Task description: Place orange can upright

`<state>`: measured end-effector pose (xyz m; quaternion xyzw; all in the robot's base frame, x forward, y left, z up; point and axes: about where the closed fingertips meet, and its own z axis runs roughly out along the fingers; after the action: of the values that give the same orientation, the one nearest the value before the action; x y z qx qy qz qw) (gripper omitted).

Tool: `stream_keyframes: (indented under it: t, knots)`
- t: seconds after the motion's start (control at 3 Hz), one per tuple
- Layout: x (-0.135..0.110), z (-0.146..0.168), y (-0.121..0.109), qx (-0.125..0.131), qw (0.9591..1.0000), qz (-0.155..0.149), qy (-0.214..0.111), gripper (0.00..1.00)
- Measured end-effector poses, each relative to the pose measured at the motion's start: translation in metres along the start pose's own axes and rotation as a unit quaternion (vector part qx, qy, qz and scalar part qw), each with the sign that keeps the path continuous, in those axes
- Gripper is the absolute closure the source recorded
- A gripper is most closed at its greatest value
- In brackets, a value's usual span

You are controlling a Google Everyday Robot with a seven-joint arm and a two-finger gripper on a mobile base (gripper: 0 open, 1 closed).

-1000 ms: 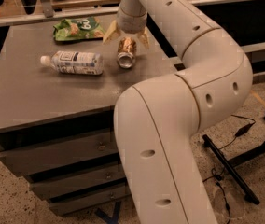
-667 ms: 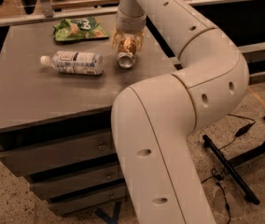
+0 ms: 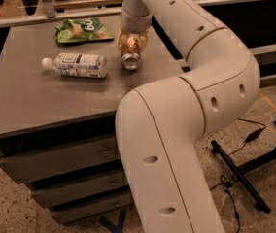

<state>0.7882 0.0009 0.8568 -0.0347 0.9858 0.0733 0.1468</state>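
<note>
The orange can (image 3: 130, 58) lies tilted on the grey table (image 3: 41, 106), its silver end facing the camera. My gripper (image 3: 131, 46) comes down from above at the table's back right and is shut on the can's orange-brown body, one finger on each side. The can's lower end is at or just above the tabletop; I cannot tell if it touches.
A clear plastic bottle (image 3: 77, 64) with a white label lies on its side left of the can. A green snack bag (image 3: 82, 29) lies at the back of the table. My large white arm (image 3: 186, 106) fills the right foreground. Black stand legs and cables (image 3: 240, 169) lie on the floor at right.
The fingers, spread wider on either side of the can a second ago, have closed in on it. The can and wrist have barely shifted.
</note>
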Motion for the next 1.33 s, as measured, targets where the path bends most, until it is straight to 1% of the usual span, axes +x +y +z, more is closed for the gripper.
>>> stream_keyframes:
  t: [0.33,0.67,1.0,1.33]
  knots:
    - [-0.005,-0.042,0.016,-0.074,0.9951,-0.050,-0.042,1.00]
    - [0.000,-0.098,0.035,-0.180,0.9712,-0.121,-0.098,1.00]
    - [0.008,-0.142,0.037,-0.290,0.9291,-0.169,-0.155,1.00]
    - [0.023,-0.176,0.039,-0.371,0.8783,-0.229,-0.197,1.00]
